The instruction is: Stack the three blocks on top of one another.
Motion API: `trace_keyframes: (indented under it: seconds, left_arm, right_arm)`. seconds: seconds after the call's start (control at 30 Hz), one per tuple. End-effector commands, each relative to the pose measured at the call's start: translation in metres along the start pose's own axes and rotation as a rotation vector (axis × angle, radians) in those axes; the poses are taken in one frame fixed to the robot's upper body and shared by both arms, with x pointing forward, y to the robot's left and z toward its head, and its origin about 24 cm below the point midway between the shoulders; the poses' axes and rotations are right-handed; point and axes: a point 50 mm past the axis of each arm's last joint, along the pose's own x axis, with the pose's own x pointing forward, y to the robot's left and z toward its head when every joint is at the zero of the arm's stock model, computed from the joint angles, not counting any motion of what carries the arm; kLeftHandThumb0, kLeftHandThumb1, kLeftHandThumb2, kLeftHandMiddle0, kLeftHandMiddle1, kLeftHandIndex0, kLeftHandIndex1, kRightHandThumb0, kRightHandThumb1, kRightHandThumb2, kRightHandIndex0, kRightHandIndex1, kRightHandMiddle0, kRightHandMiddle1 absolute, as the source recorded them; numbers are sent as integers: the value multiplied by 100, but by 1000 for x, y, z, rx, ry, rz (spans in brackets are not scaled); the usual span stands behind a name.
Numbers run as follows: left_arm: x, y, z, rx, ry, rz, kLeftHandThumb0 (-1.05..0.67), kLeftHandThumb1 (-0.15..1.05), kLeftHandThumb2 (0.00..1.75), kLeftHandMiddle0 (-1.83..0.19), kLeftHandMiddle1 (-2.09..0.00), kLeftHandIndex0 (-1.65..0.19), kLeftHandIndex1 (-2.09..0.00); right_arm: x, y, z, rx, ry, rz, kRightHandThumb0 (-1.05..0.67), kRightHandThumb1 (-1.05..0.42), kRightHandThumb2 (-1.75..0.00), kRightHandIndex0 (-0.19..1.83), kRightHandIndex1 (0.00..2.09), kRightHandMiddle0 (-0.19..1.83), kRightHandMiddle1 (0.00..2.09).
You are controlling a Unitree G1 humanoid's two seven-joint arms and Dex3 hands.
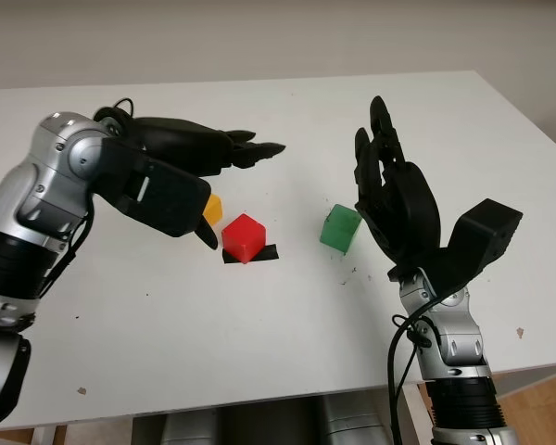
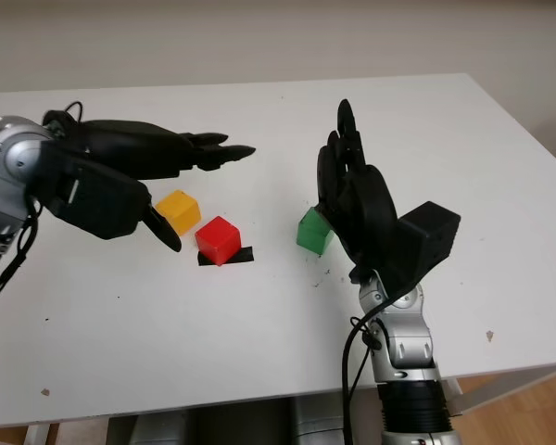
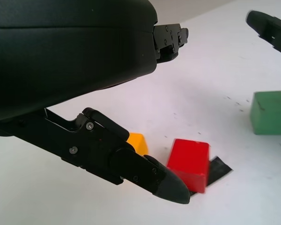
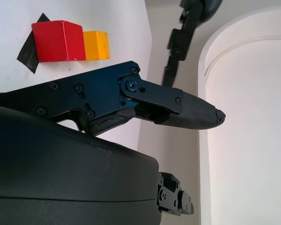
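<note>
On the white table (image 2: pixel 259 371), three small plastic cubes sit unstacked, each apart from the others. The red cube (image 2: pixel 218 239) sits on a patch of black tape (image 2: pixel 239 256); the yellow cube (image 2: pixel 178 210) is just beside it on the robot's left; the green cube (image 2: pixel 313 230) is further right. Left hand (image 2: pixel 181 153) open, holding nothing, above the yellow cube. Right hand (image 2: pixel 357 199) open, holding nothing, raised just beside the green cube.
</note>
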Motion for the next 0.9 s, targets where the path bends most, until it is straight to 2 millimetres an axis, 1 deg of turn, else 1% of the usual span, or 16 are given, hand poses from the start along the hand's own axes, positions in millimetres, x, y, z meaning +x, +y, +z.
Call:
trace_keyframes:
  seconds: [0.0,0.07,0.1,0.13,0.17,0.23,0.27,0.37,0.47,0.57,0.73,0.87]
  left_arm:
    - [-12,9,-5,43,46,72,-62,81,5,19,0,18,-1]
    - [-16,14,-10,85,99,129,-59,81,5,19,0,14,-4]
    - [-16,16,-13,115,128,156,-57,81,5,19,-1,9,-6]
    - [-15,17,-15,150,150,179,-57,80,5,10,-5,-1,-8]
    - [-14,17,-18,184,169,194,-58,80,5,2,-7,-7,-8]
    - [-9,16,-23,238,204,193,-57,79,5,-11,-9,-16,-8]
    - [-7,14,-26,260,215,186,-56,78,5,-13,-9,-18,-8]
    - [0,10,-37,329,238,156,-59,77,5,-13,-7,-21,-7]
    - [6,7,-47,351,262,124,-60,77,5,-10,-5,-19,-6]
    - [11,6,-52,376,269,108,-63,78,5,-8,-4,-19,-6]
    - [18,3,-52,435,248,73,-66,77,5,-9,-5,-20,-6]
    - [23,2,-51,424,219,67,-68,77,5,-8,-5,-20,-5]
  right_arm:
    - [5,1,5,-6,-30,8,-73,-105,-65,-19,0,-19,0]
    - [6,0,6,-8,-31,6,-72,-105,-66,-19,0,-19,0]
    - [6,0,6,-8,-32,6,-72,-105,-66,-19,0,-19,0]
    - [6,0,6,-7,-33,6,-72,-105,-66,-19,0,-19,0]
    - [6,0,6,-5,-35,6,-72,-105,-66,-19,0,-19,0]
    - [6,0,6,-3,-37,5,-72,-105,-65,-19,0,-19,0]
    - [6,0,7,-5,-40,5,-72,-105,-65,-19,0,-19,0]
    - [6,0,8,-13,-43,1,-72,-105,-66,-19,0,-19,0]
    - [6,-1,9,-19,-46,-1,-73,-105,-66,-19,0,-19,0]
    - [5,-1,9,-18,-48,-4,-73,-105,-66,-19,0,-19,0]
    - [4,0,8,-9,-43,-4,-72,-105,-66,-19,0,-19,0]
    - [4,-1,7,-9,-36,-4,-71,-105,-66,-19,0,-19,0]
